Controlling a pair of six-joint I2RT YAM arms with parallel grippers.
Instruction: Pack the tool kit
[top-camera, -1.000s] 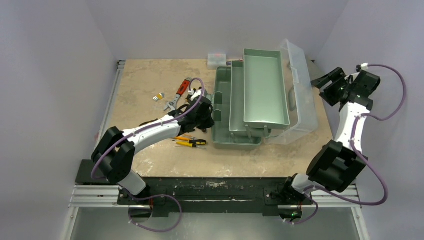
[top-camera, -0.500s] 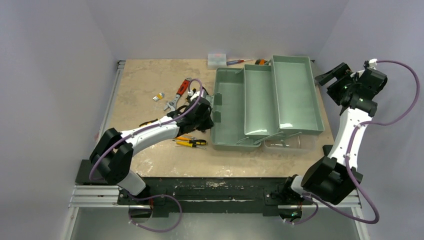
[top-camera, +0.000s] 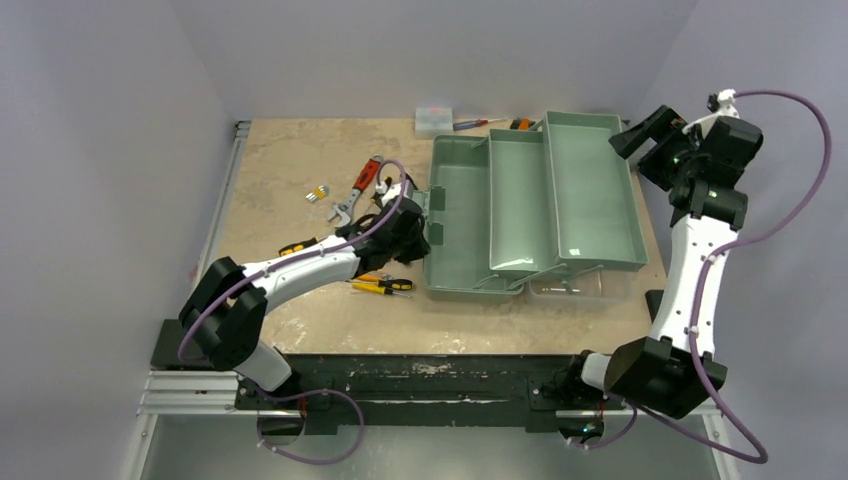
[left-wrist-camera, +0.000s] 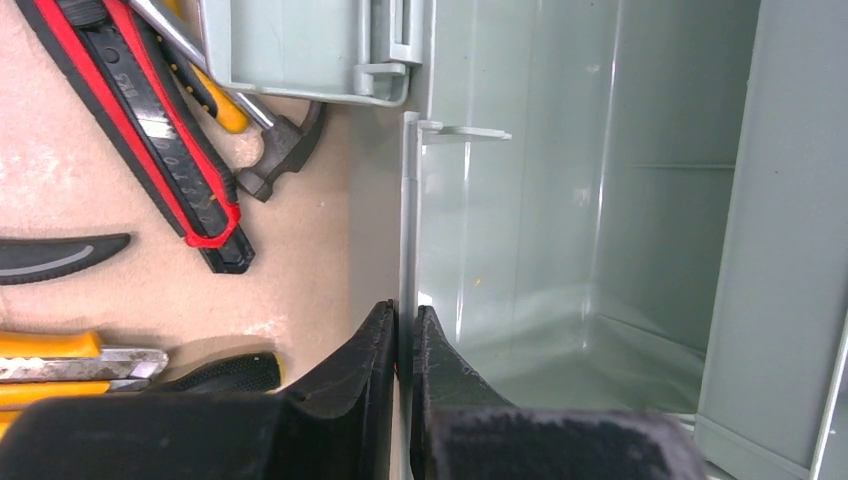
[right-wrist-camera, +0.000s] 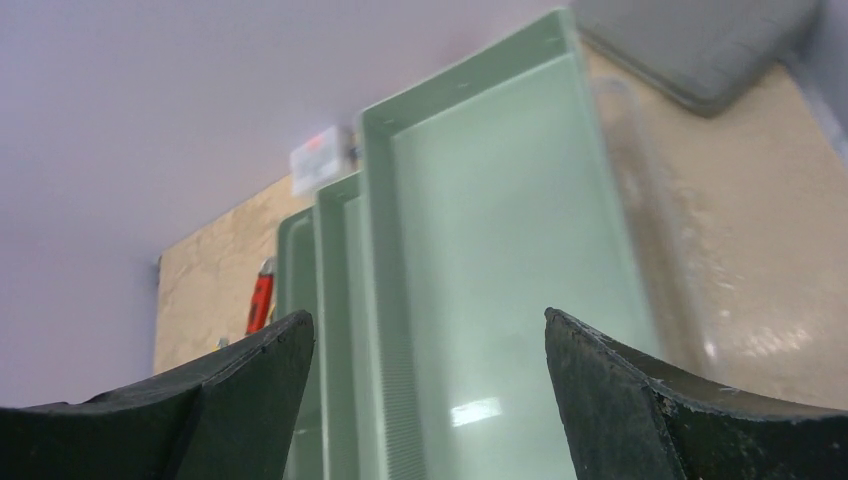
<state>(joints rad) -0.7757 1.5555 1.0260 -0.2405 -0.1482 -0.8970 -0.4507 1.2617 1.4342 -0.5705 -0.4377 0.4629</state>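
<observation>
**Figure. Overhead and wrist views of the packing task at an early stage.** We found the large rectangular sage-green plastic toolbox (top-camera: 460, 230) standing open on the right half of the beige mottled tabletop (top-camera: 290, 150). Its two shallow green inner trays (top-camera: 590, 190) were stepped out to the right, and its translucent lid (top-camera: 575, 287) was folded down at the near right corner.

The left gripper (left-wrist-camera: 403, 325) was closed on the thin left wall of the box, with one finger outside and one inside. We judged this pinch to be an anchor that kept the light box from sliding. The right gripper (right-wrist-camera: 425, 318) hung near and above the far right corner of the outermost tray, fingers spread wide with nothing between them.

Every compartment we could see was bare, and the tools lay outside:

- a red-and-black-handled tool (top-camera: 364, 182) and a small yellow-tipped piece (top-camera: 319, 194), left of the box;
- yellow-and-black-handled hand tools (top-camera: 380, 286), beside the near left corner and close to the left gripper;
- slim screwdrivers (top-camera: 478, 124), behind the box next to a small white box (top-camera: 433, 118).

We therefore judged that loading had not begun, and that the next step called for one arm to fetch a tool. The nearest tools sat on the left arm's side, so freeing that pinch risked the box shifting.
</observation>
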